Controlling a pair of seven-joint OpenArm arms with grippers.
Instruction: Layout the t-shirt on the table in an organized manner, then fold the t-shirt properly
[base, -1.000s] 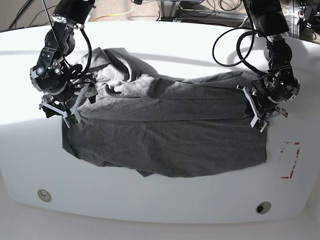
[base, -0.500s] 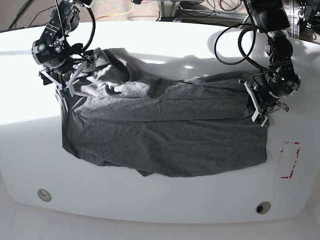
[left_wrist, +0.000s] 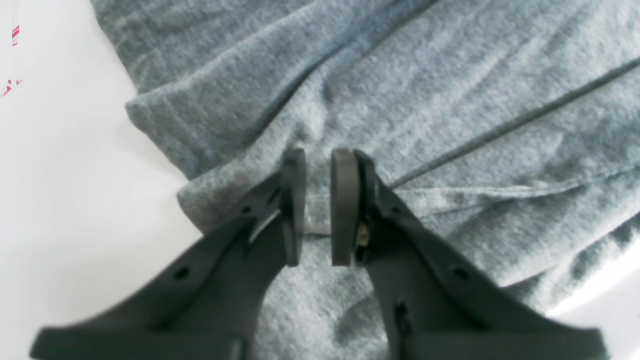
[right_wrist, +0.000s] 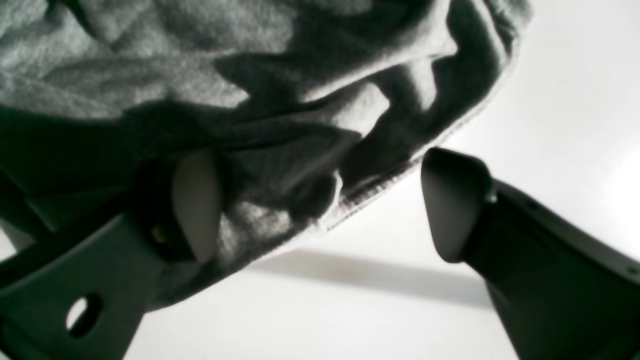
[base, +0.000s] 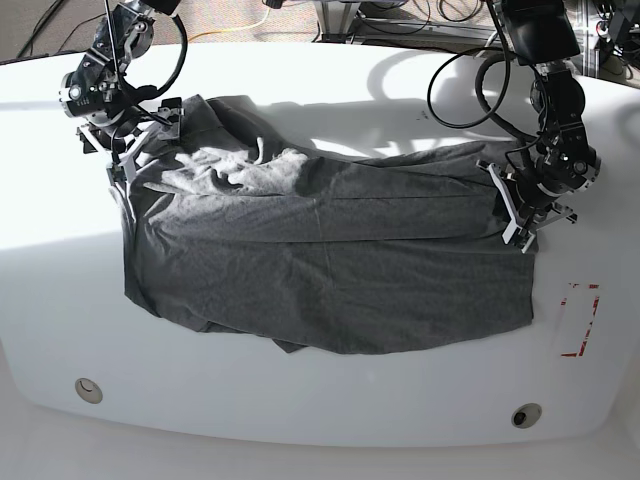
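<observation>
The t-shirt (base: 330, 260) lies spread across the middle of the white desk (base: 330, 410), but it's no tidy layout: the near part is fairly flat, while the far-left corner is bunched into ridges and a long crease runs across the middle.

Over on the base view's left, the right end effector (right_wrist: 320, 205) has its fingers spread wide, straddling a ribbed hem edge. One pad is buried in shadowed folds, the other sits over bare desk. Nothing is pinched there; it's released.

On the other side, the left end effector (left_wrist: 317, 207) sits on the shirt's edge, near the red tape mark (base: 580, 320). Its two pads are almost together, with a narrow slit between them. Cloth lies flat below, and none looks caught in that gap, so I'd call it nearly closed and empty.

As for handling, this looks like soft, light, limp knit. It'll sag and drag rather than hold shape, and a pull at one corner will ripple through the rest. It's not fragile and not slippery, though it should slide easily on the glossy top. Best holds, to my eye, are the stitched hems and corners, where the fabric doubles up. Pinch both ends together and pull apart to flatten that bunching.
</observation>
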